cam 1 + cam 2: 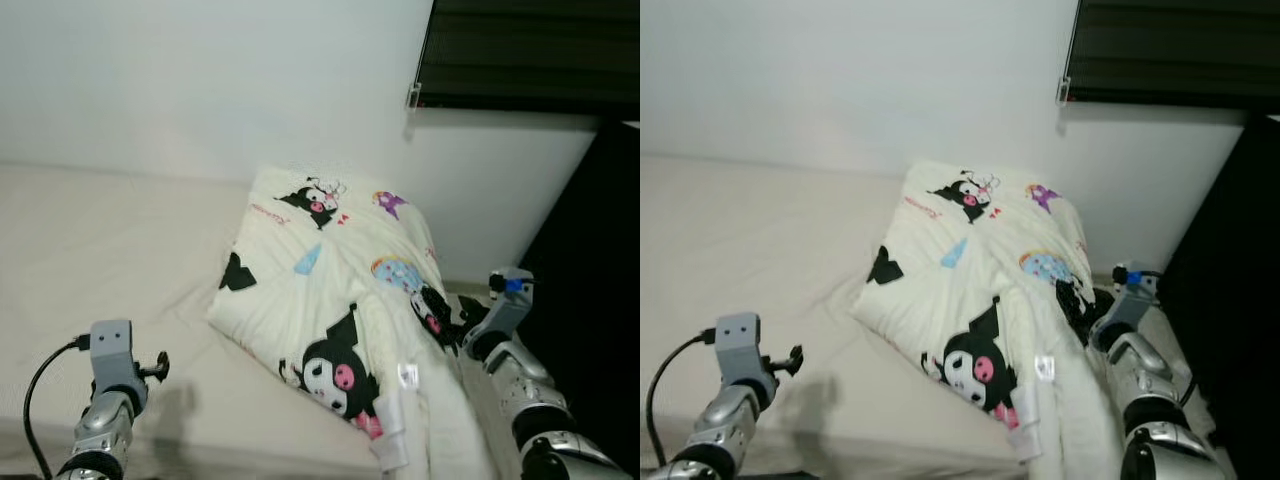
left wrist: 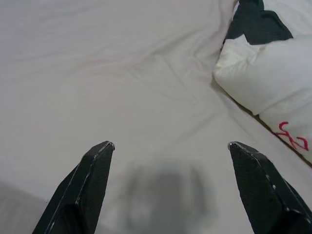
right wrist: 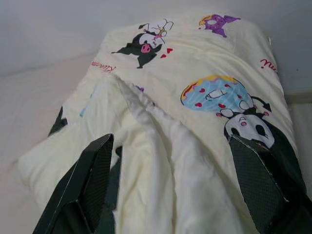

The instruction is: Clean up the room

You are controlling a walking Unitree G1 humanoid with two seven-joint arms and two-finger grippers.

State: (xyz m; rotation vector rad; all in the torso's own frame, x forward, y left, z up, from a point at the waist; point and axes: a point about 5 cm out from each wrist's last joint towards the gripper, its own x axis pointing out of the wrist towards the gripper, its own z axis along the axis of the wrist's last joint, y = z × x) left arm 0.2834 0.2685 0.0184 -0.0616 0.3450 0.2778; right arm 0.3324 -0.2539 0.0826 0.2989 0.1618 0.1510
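Observation:
A cream quilt (image 1: pixel 340 290) printed with black cartoon figures lies bunched on the right part of a bed (image 1: pixel 90 250), one end hanging off the front corner. My left gripper (image 2: pixel 170 146) hovers open over the bare sheet, just left of the quilt's edge (image 2: pixel 258 73). Its wrist (image 1: pixel 112 365) shows at the lower left. My right gripper (image 3: pixel 170 141) is open above the quilt (image 3: pixel 161 112), near its right side, with nothing between the fingers. The right arm (image 1: pixel 510 340) reaches in from the lower right.
A white wall (image 1: pixel 200 80) runs behind the bed. A dark window blind (image 1: pixel 530 50) sits at the upper right, and a black panel (image 1: pixel 600 300) stands to the right of the bed. A black cable (image 1: pixel 40 400) loops off the left wrist.

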